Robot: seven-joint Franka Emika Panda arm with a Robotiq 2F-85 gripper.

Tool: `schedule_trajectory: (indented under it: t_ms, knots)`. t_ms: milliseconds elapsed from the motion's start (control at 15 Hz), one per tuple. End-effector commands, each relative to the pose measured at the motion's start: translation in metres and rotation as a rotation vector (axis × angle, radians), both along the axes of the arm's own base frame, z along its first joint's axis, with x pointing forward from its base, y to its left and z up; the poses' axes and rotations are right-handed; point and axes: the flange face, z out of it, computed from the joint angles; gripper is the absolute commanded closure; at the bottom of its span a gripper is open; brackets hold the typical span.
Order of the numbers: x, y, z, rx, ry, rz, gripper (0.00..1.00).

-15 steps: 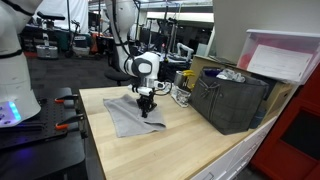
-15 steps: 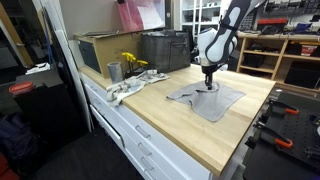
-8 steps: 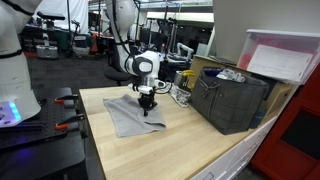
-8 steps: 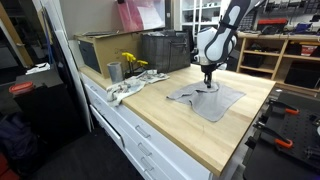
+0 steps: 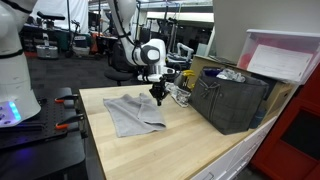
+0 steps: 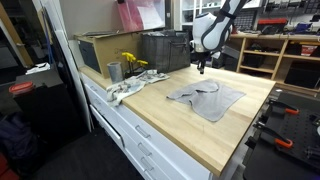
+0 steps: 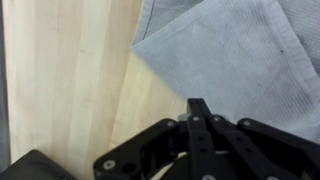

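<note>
The gripper (image 5: 157, 99) is now raised clear of the grey cloth (image 5: 133, 112); a second ago it was pressed down onto the cloth's middle. It is also shifted sideways, toward the cloth's edge nearest the dark crate (image 5: 232, 100). The fingers (image 7: 197, 110) are drawn fully together, with nothing gripped between them.

Bright and even from overhead in both exterior views, yet soft and coarse in fine detail. Just a faint shadow along the edge of the grey cloth (image 5: 135, 112) on the pale table (image 5: 200, 140). Up close in the wrist view: muted, slightly blurred, dark gripper (image 7: 198, 108) out of focus, mild sheen on the wood.
</note>
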Motion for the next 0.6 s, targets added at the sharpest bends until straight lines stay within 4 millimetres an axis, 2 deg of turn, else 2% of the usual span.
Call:
schedule_trajectory:
  t_ms: [0, 133, 200, 333, 533]
  knots:
    - [0.020, -0.004, 0.026, -0.068, -0.022, -0.005, 1.00]
    - [0.025, -0.004, 0.033, -0.067, -0.014, 0.004, 1.00]
    - [0.023, -0.003, 0.033, -0.050, 0.004, 0.006, 0.74]
    - [0.013, 0.009, 0.035, -0.003, 0.036, 0.018, 0.66]
    - [0.005, 0.041, 0.032, 0.068, 0.059, 0.042, 0.44]
